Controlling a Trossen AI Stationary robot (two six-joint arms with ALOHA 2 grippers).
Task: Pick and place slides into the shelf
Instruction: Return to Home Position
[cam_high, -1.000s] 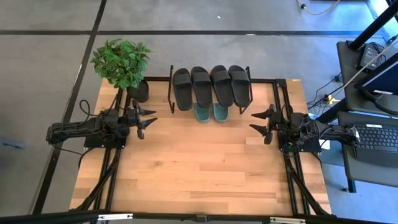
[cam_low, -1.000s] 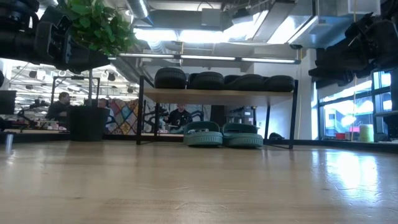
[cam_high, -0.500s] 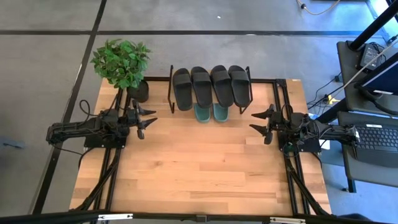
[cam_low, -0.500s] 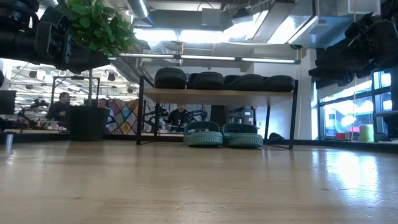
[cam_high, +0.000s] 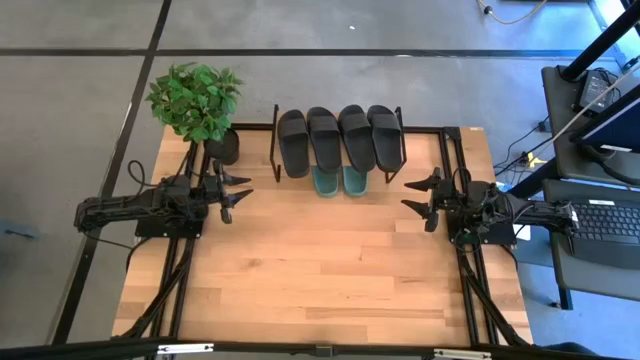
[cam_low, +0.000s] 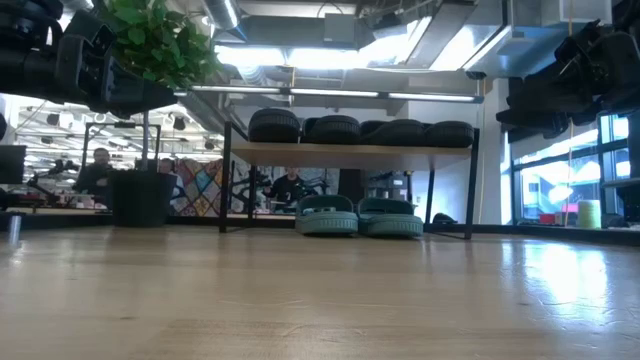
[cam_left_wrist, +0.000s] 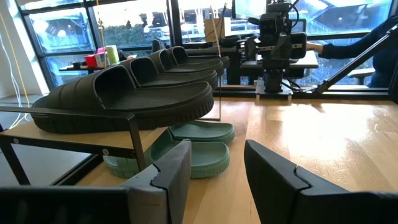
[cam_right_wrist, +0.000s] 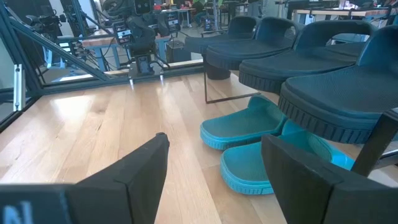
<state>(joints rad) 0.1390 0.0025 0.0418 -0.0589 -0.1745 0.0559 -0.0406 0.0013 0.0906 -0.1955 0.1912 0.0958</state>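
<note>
The shelf (cam_high: 274, 152) stands at the table's far edge. Several black slides (cam_high: 339, 138) lie side by side on its top board (cam_low: 350, 153), soles down. Two green slides (cam_high: 339, 181) rest on the table beneath it, also seen as green slides (cam_left_wrist: 198, 144) and green slides (cam_right_wrist: 249, 134). My left gripper (cam_high: 238, 193) hovers open at the table's left side, pointing right. My right gripper (cam_high: 417, 200) hovers open at the right side, pointing left. Neither touches anything.
A potted plant (cam_high: 198, 103) stands at the far left corner beside the shelf. Black rails (cam_high: 468, 290) run along both table sides. The bare wood (cam_high: 320, 260) between the arms and toward the near edge holds nothing. A desk with a laptop (cam_high: 610, 220) sits off the right edge.
</note>
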